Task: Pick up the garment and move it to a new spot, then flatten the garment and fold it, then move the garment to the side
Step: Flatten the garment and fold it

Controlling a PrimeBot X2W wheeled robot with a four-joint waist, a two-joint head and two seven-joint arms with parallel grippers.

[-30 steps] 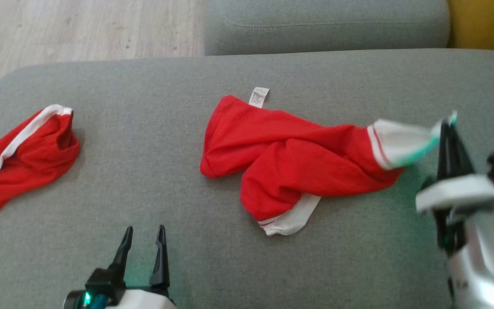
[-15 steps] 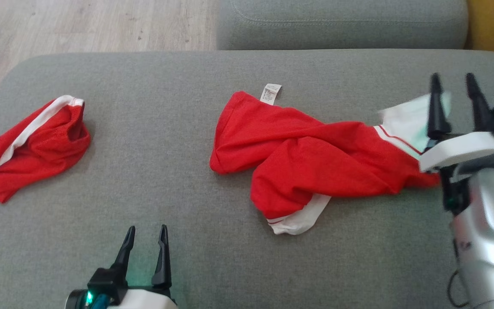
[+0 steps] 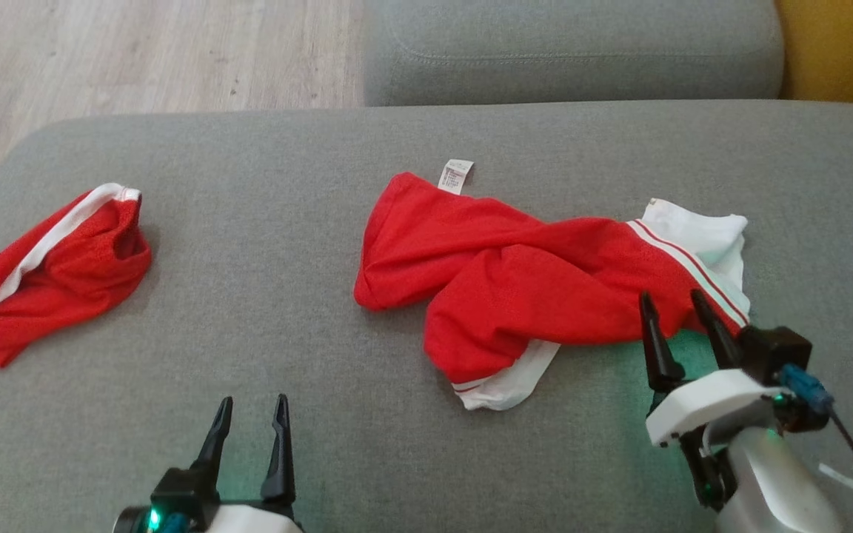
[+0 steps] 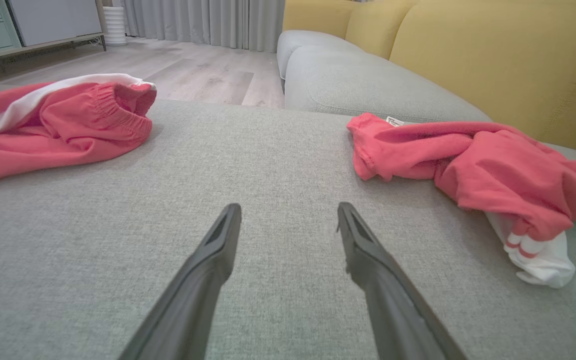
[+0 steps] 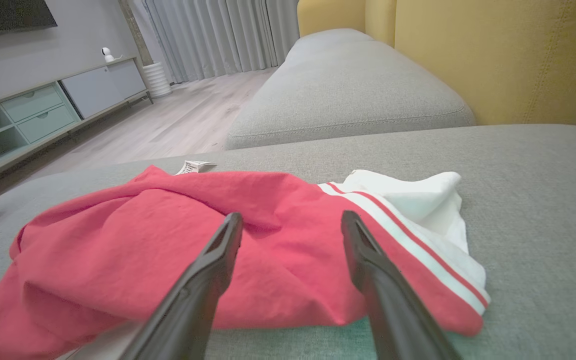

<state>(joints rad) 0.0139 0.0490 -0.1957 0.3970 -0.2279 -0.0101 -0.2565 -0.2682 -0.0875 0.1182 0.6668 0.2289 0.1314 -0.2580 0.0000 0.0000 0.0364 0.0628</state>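
Observation:
The garment [image 3: 530, 281] is a crumpled red piece with white striped ends and a small white label, lying on the grey cushion [image 3: 308, 222] right of centre. It also shows in the left wrist view [image 4: 478, 165] and the right wrist view [image 5: 218, 235]. My right gripper [image 3: 672, 302] is open just in front of the garment's right end, holding nothing, and its fingers [image 5: 208, 270] point at the red cloth. My left gripper [image 3: 250, 406] is open near the front edge, left of the garment, with bare cushion between its fingers [image 4: 368, 260].
A second red garment with a white band [image 3: 49, 266] lies bunched at the cushion's left end. Another grey cushion [image 3: 567, 44] lies beyond, with a yellow backrest [image 3: 841, 44] at the far right. Wooden floor [image 3: 138, 59] lies past the left edge.
My right gripper opened and let go of the garment's white end, which dropped onto the cushion. The gripper then drew back toward the front. The left arm stayed put; the camera shifted slightly.

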